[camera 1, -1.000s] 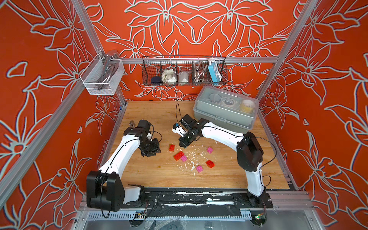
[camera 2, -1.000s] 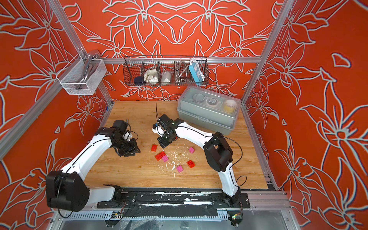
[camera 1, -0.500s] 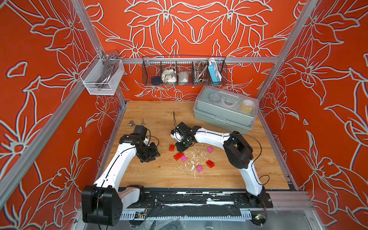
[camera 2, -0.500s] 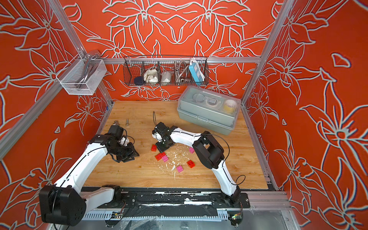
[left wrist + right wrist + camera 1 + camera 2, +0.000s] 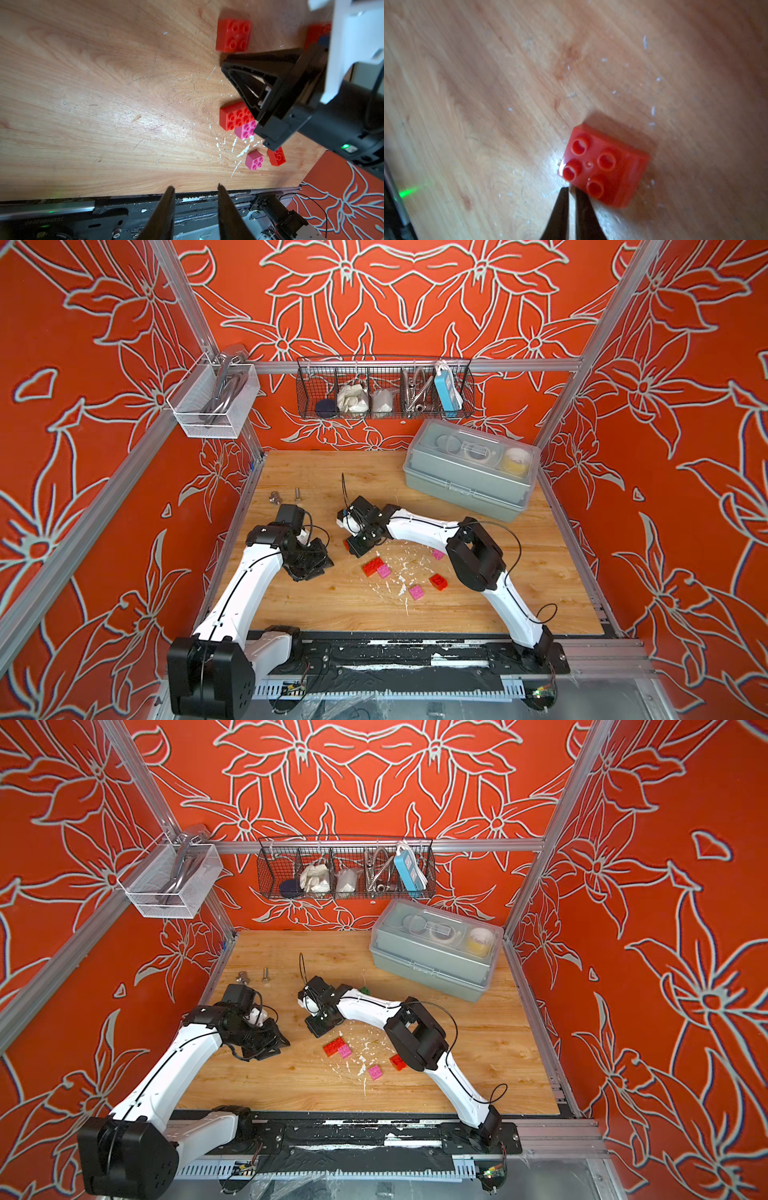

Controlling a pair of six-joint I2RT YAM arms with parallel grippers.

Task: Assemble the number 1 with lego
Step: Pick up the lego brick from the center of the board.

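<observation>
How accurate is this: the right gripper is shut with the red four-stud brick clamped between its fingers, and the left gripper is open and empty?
Wrong on the clamp. The right wrist view shows the right gripper shut on nothing, its tips beside the red four-stud brick, which lies on the table. The left gripper is open and empty.

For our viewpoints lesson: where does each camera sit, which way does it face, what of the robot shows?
Top views: high in front, facing down on the wooden table; both arms.
Left wrist: on left arm, facing across the table; open left tool, shut right tool.
Right wrist: on right arm, facing down at a red 2x2 brick; its tool tips.
Shared: both wrist views show that brick by the right tool.
</observation>
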